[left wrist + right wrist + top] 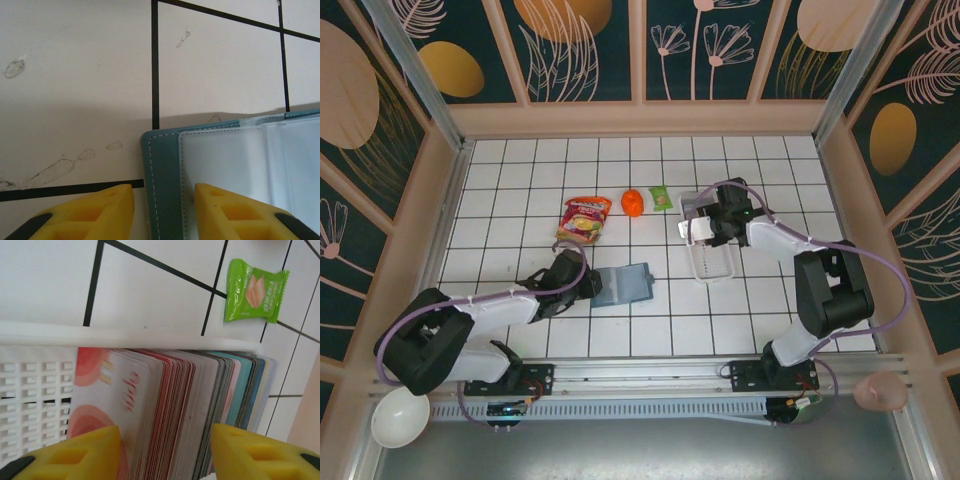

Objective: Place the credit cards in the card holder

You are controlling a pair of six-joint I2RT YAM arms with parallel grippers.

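**WHILE THE CARDS STAND IN THE TRAY: PICK GEOMETRY**

As the credit cards (165, 405) stand on edge, packed face to face at the far end of the white tray (125, 335), my right fingers (85, 450) sit astride the top of that stack. These fingers are spread, with several cards in the gap. I cannot tell whether either pad touches a card. The stack runs across the gap, so closing would, in my judgement, squeeze card faces rather than edges.

The card holder (623, 285) lies open and flat on the counter (520, 180), well apart from the tray, toward my left side. My left fingers (95, 210) are spread over its stitched teal border, one above bare counter, one above the clear sleeve. My right arm is nearer the cards and my left arm is nearer the holder, so any lifted card must travel leftward.
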